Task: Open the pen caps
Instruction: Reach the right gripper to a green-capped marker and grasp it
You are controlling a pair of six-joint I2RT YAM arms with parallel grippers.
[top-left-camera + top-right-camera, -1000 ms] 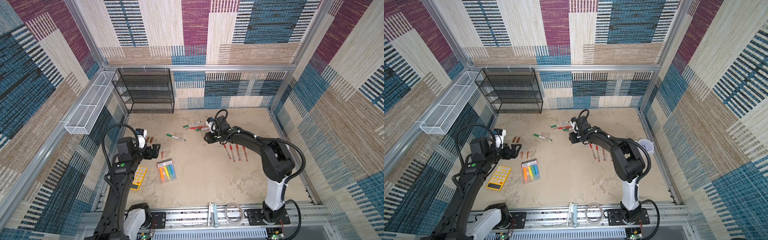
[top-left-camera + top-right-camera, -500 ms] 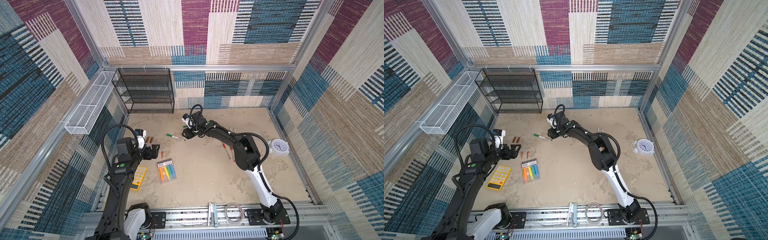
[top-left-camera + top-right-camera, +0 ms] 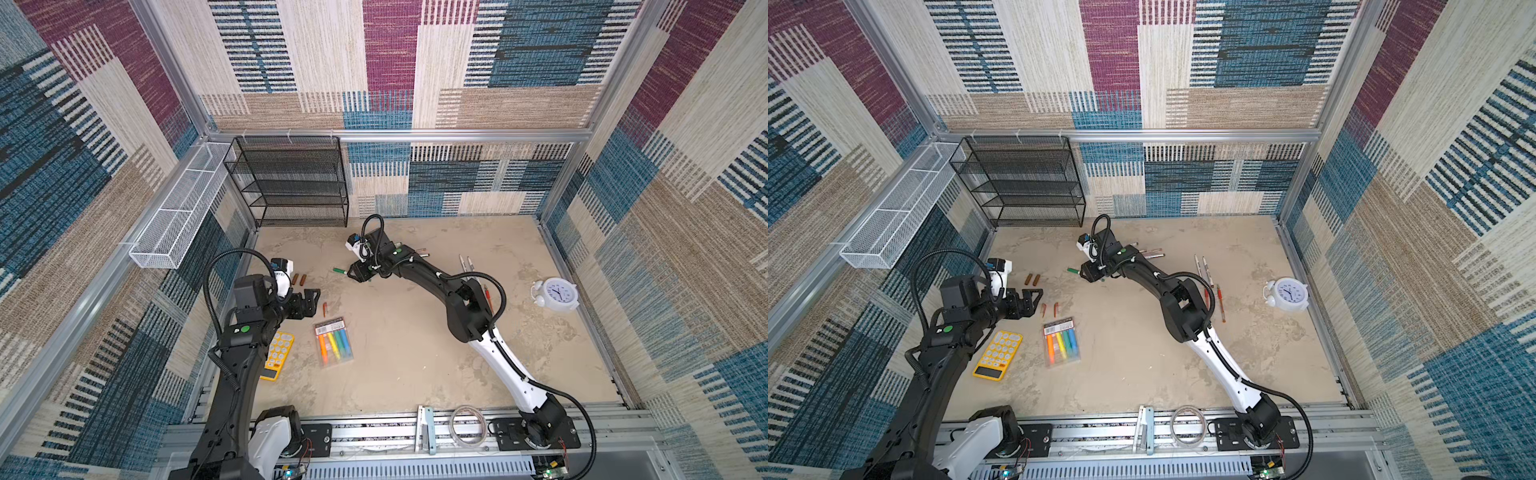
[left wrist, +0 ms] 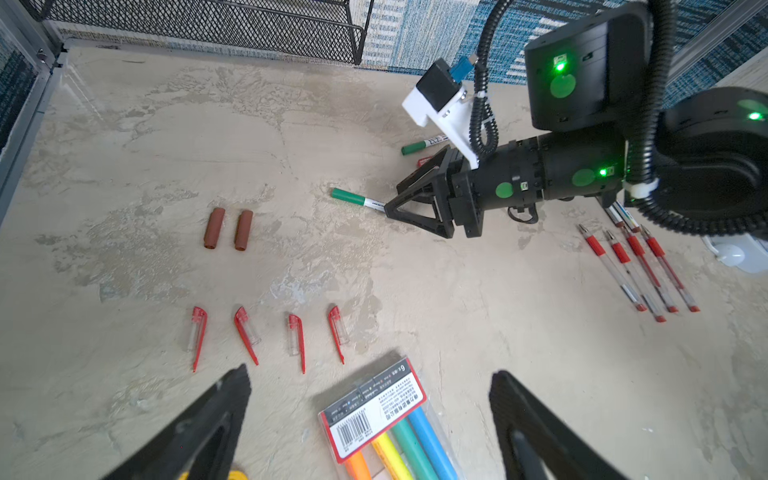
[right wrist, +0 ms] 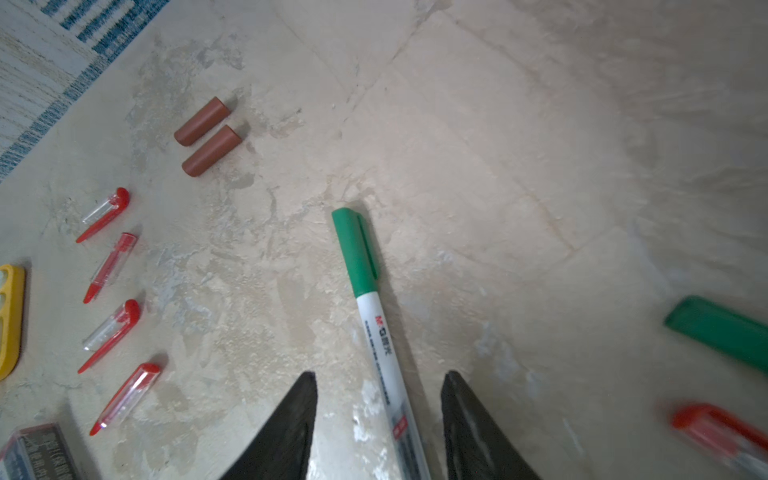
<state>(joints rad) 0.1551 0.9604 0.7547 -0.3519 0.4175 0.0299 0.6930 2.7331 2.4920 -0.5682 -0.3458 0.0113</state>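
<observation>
green-capped pen (image 5: 376, 328) lies ungripped between jaws of the half-open right pincer (image 5: 380, 374); left pincer (image 4: 370, 372) gapes empty.

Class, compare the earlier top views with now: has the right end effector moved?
Yes. The right end effector has shifted left in both top views, nearer the black mesh rack, now straddling the green-capped marker.

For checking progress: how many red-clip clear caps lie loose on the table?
4 red-clip caps, in one row between the brown caps and the highlighter pack. Others may be hidden.
</observation>
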